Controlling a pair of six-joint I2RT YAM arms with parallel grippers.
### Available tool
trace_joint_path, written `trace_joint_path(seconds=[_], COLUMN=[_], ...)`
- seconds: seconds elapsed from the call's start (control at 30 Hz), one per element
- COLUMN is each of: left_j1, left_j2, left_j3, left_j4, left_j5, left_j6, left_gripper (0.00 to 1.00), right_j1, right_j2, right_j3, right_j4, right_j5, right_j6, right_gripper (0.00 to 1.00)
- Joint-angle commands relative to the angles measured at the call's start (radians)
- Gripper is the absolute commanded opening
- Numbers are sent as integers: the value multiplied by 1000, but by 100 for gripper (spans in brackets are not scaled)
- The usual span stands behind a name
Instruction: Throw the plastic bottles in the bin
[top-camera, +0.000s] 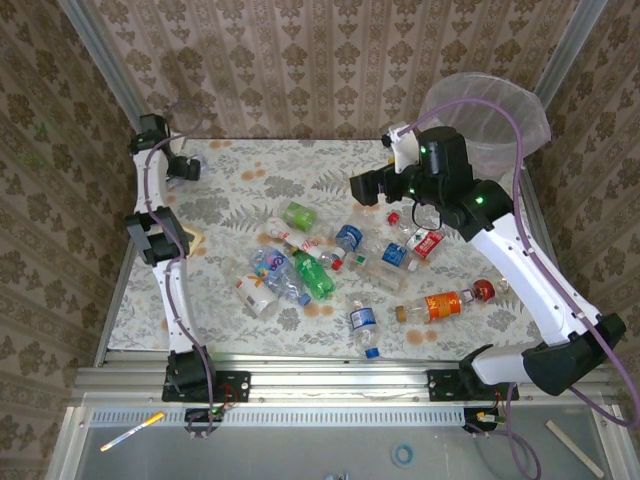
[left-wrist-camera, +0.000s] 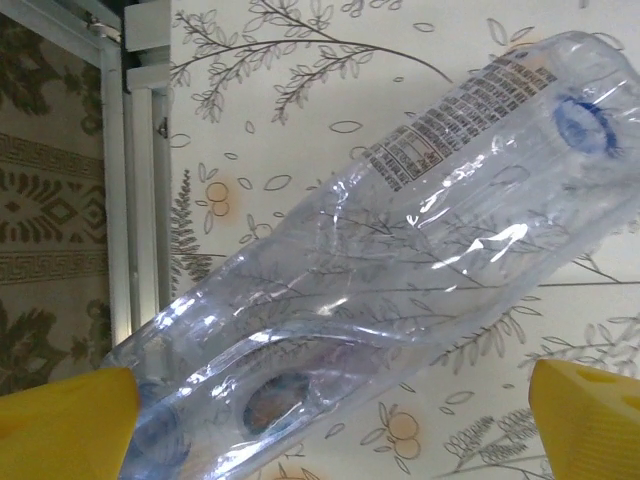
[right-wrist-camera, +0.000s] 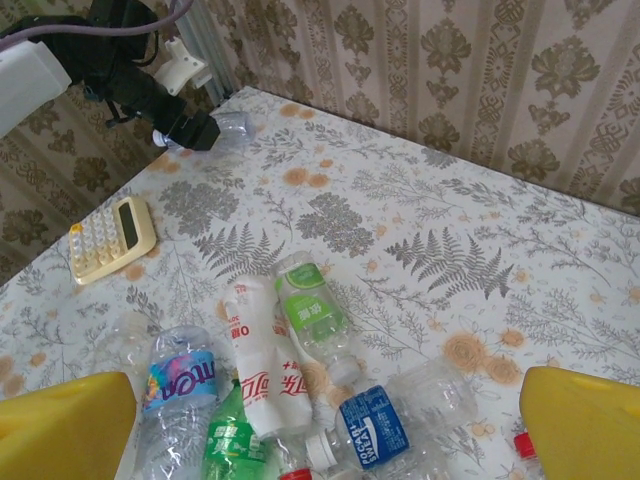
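Looking down from the top camera, the bottles (top-camera: 315, 275) lie scattered across the middle of the desk (top-camera: 250, 180), an orange bottle (top-camera: 440, 305) nearest the right side. The bin (top-camera: 520, 120) stands at the far right corner, well apart from them. The left pincer (top-camera: 188, 168) sits low at the far left corner. The right pincer (top-camera: 362, 188) hangs above the far edge of the pile, between the bottles and the bin.

From the left wrist, the left pincer (left-wrist-camera: 330, 430) is released, its yellow fingers (left-wrist-camera: 65, 425) spread wide at the bottom corners. A clear bottle (left-wrist-camera: 400, 270) lies slantwise on the desk between them; its lower end is close to the left finger, though I cannot tell whether they touch.

From the right wrist, the right pincer (right-wrist-camera: 325, 430) is released too and grasps nothing, fingers far apart above the pile. Beneath it lie a green-labelled bottle (right-wrist-camera: 310, 318), a red-and-white one (right-wrist-camera: 260, 370) touching it, and a blue-labelled one (right-wrist-camera: 372, 430). A calculator (right-wrist-camera: 108, 238) rests to the left.
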Motion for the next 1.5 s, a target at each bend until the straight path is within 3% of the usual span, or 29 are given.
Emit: trace_joint_path(seconds=[0.0,0.2,0.33,0.5,0.63,0.77,0.87,1.0,1.23,1.47], left_j1=[20,22,17,-7,-22,-41,-43,-60,-81,-78], left_j2=[34,21,-13,-178,-381,-410,-305,-137,-62,-25], left_j3=[17,8,-20,-225,-419,-370,-230,-47,-77,-96], left_j4=[-91,-105,-160,-128,3,-17,-100,-203,-123,-119], left_j5=[79,123,191,314,350,284,219,112,-40,-20], left_j6=[-14,-17,-14,-22,-70,-61,-66,-106,-173,-180], left_gripper=[100,99,90,81,83,91,96,97,97,89], right_j1=[11,21,20,20,21,22,21,20,20,20], right_j2=[-2,-23,-38,-45,-45,-51,-58,-59,-83,-113], right_j3=[26,-4,-24,-39,-51,-72,-92,-98,-101,-132], right_j4=[-7,7,14,48,57,58,66,66,53,64], right_j5=[29,39,50,51,57,67,74,74,81,87], right_j6=[-22,-36,-38,-33,-33,-39,-47,-55,-69,-57], right_gripper=[100,100,100,100,100,100,100,100,100,100])
